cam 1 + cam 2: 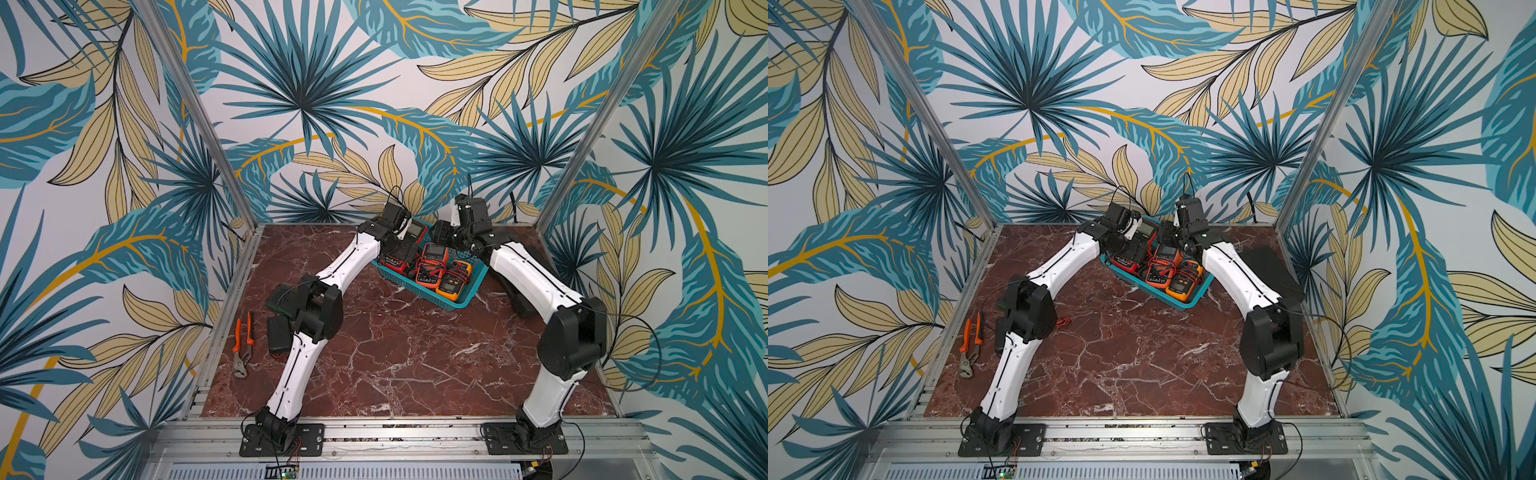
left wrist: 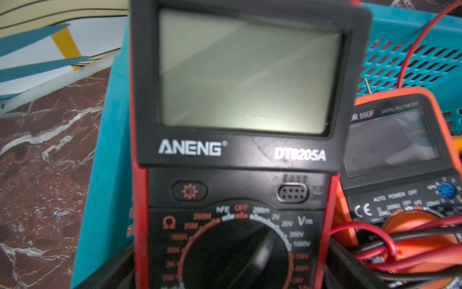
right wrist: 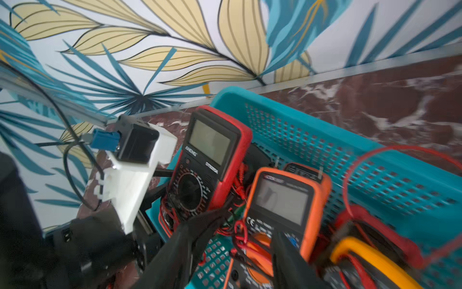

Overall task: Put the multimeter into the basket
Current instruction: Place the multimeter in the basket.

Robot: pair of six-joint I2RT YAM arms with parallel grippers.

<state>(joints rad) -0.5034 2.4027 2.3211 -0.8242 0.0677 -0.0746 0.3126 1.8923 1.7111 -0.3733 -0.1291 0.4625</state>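
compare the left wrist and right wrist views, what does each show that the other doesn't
Left wrist only: readable range lettering on the red meter. Right wrist only: the left arm's white camera mount and the right gripper above the teal basket. Both: the red meter, the orange meter beside it, and the basket holding them.

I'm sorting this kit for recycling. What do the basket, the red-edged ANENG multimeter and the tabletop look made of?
Basket: moulded plastic, teal, glossy; regular punched slots and a smooth rolled rim. ANENG multimeter: matte black hard plastic face with a red, probably rubbery, surround; grey glassy display. Tabletop: reddish-brown marble look with white veins; real stone or a printed laminate cannot be told.
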